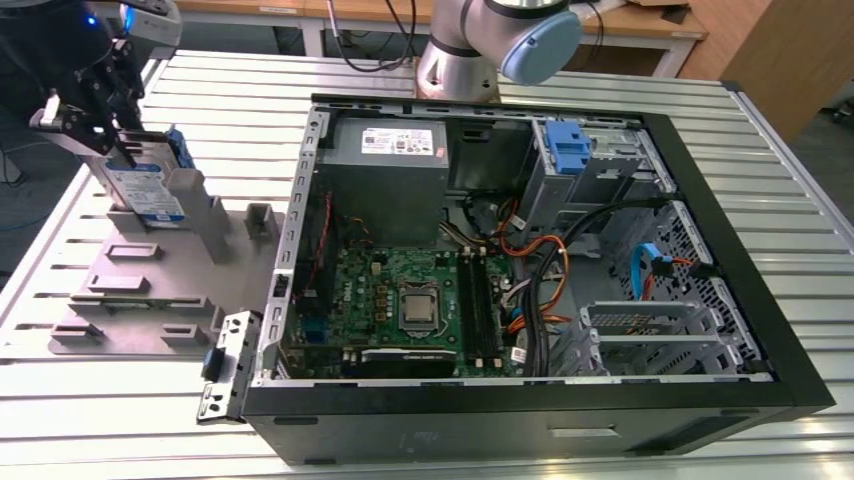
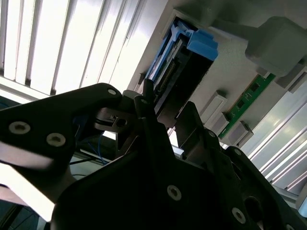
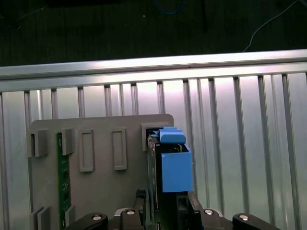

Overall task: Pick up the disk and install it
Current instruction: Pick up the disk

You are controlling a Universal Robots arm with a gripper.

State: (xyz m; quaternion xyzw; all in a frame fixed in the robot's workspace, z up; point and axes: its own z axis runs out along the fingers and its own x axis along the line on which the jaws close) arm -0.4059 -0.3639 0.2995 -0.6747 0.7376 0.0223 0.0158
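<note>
On ribbed metal bench (image 1: 787, 180), black claw (image 1: 118, 140) straddled silver blue-railed hard disk (image 1: 147, 190) standing in grey holder (image 1: 147, 285); pinch untellable, disk not yet installed.

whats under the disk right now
The disk stands on edge in a slot of the grey holder plate, which lies on the slatted table. The disk itself hides the slot's floor.

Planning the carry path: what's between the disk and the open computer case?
In the exterior view, the grey holder plate runs between the disk and the computer case, with a tall upright grey post and a smaller grey block standing on it.
</note>
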